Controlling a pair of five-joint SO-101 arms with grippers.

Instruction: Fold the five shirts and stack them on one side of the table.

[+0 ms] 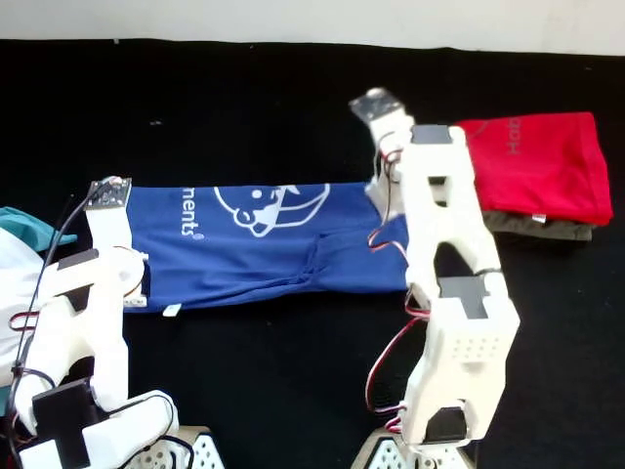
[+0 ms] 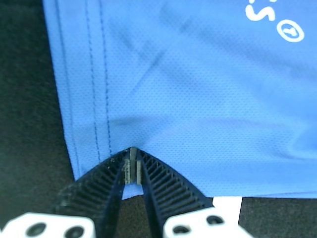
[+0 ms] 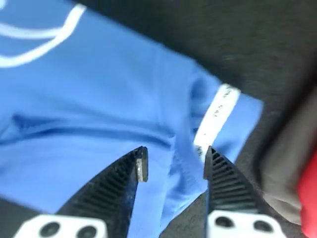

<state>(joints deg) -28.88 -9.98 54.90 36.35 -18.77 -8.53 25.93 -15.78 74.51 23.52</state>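
Observation:
A blue shirt (image 1: pixel 264 244) with white print lies stretched across the middle of the black table (image 1: pixel 244 107), folded lengthwise. My left gripper (image 2: pixel 132 163) is shut on the shirt's edge (image 2: pixel 114 129) beside the stitched hem, at the shirt's left end (image 1: pixel 140 291). My right gripper (image 3: pixel 174 161) stands open just over the other end, its fingers either side of a fold near the white neck label (image 3: pixel 215 116). In the high view the right gripper (image 1: pixel 381 195) is at the shirt's far right corner.
A folded red shirt (image 1: pixel 537 166) lies on an olive one (image 1: pixel 547 231) at the back right. White (image 1: pixel 15 278) and teal (image 1: pixel 29 227) shirts lie bunched at the left edge. A small white tag (image 1: pixel 172 311) sticks out of the blue shirt's near edge.

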